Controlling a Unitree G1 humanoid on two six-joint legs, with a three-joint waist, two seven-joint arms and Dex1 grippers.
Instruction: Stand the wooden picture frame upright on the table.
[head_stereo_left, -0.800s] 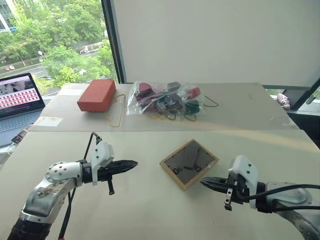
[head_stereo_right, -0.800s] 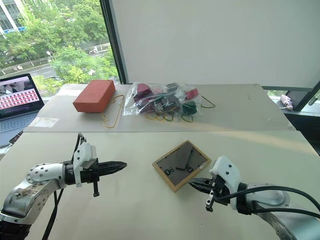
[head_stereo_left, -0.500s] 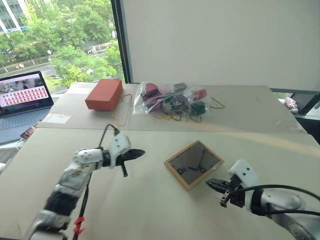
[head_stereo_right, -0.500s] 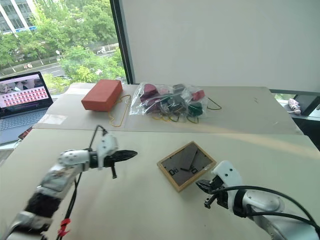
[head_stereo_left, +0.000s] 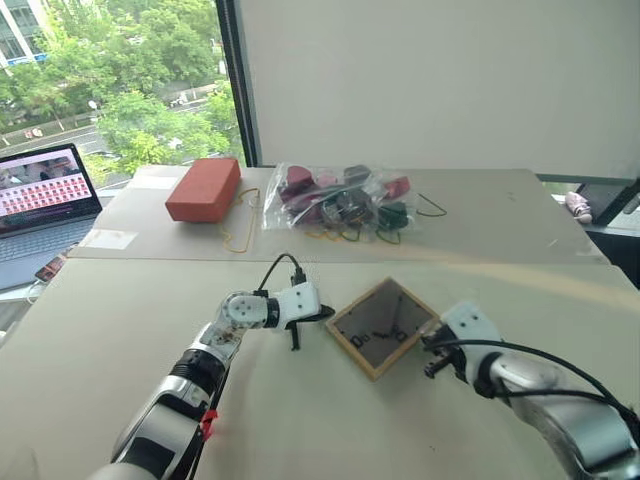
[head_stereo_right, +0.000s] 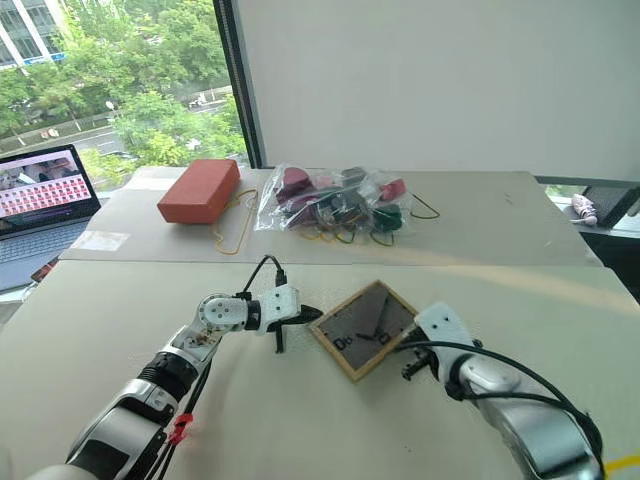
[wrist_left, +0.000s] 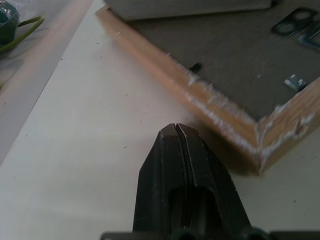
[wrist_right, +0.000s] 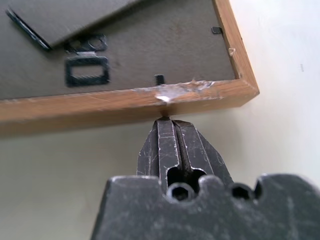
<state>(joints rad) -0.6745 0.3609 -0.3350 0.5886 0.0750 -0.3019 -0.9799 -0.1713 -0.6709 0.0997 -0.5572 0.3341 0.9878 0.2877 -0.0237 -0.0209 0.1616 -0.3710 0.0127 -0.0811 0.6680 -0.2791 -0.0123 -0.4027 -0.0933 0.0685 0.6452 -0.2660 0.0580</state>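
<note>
The wooden picture frame (head_stereo_left: 383, 322) lies flat on the table (head_stereo_left: 300, 420), its dark grey back panel, stand and metal clips facing up. My left gripper (head_stereo_left: 325, 313) is shut and points at the frame's left corner. In the left wrist view its tip (wrist_left: 176, 127) stops just short of the chipped wooden edge (wrist_left: 215, 105). My right gripper (head_stereo_left: 428, 346) is shut too. Its tip (wrist_right: 167, 120) rests against the frame's near right edge (wrist_right: 125, 102).
On the far table half stand a red brick-like block (head_stereo_left: 203, 189) and a clear plastic bag of small items (head_stereo_left: 338, 200), with yellow loops (head_stereo_left: 240, 235) between them. An open laptop (head_stereo_left: 45, 195) sits at the far left.
Both arms have closed in on the frame: the left gripper swung right to its left corner, and the right gripper moved forward to its near right edge. The frame lies as before.
</note>
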